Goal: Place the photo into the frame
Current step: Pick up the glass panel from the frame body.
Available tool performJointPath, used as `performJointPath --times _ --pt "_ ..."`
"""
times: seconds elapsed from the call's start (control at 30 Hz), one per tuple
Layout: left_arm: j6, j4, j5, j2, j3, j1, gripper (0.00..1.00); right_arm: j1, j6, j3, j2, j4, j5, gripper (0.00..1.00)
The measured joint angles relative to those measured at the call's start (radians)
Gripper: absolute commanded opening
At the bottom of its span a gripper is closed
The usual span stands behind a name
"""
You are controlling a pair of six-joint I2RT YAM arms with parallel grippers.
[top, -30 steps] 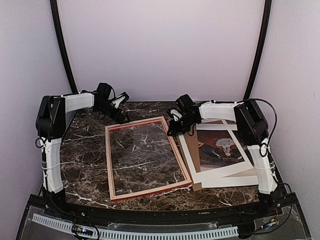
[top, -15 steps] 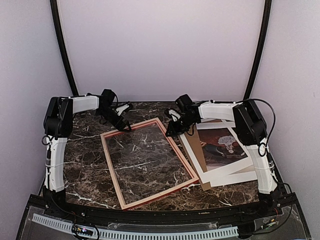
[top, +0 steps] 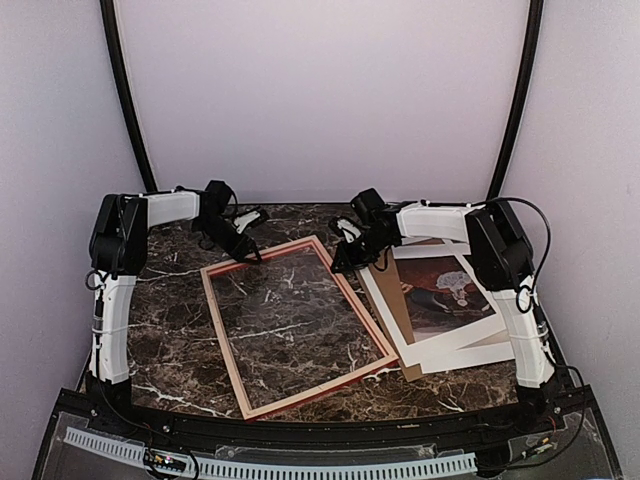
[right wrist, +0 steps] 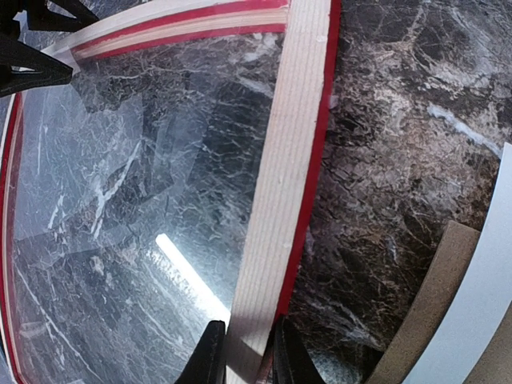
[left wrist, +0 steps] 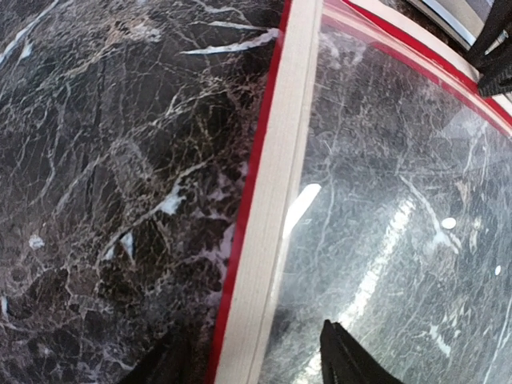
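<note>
The frame (top: 223, 340) lies flat on the marble table with its pale wood back up and red edges showing. My left gripper (top: 250, 252) is open at the middle of the frame's far rail, its fingers straddling the pale rail (left wrist: 280, 200) without closing on it. My right gripper (top: 345, 265) is shut on the far right rail (right wrist: 288, 144), one finger on each side. The photo (top: 445, 290), a dark sepia scene with a pale figure, lies face up to the right of the frame, under my right arm.
A clear glossy pane (left wrist: 400, 240) fills the frame's opening and reflects the light. A brown board (top: 392, 310) and white sheets (top: 470, 350) lie under the photo. The board's corner (right wrist: 424, 312) is close to the right rail. The enclosure walls stand behind.
The frame has turned on the table, its near end swinging to the right. The photo pile shifted slightly. The left gripper moved down to the middle of the frame's far rail. Little changed in the last half second.
</note>
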Motion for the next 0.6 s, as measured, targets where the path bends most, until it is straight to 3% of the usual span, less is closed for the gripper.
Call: performJointPath --times 0.6 --pt "-0.024 -0.015 0.050 0.005 0.029 0.035 0.22 0.000 0.000 -0.013 -0.002 0.032 0.000 0.09"
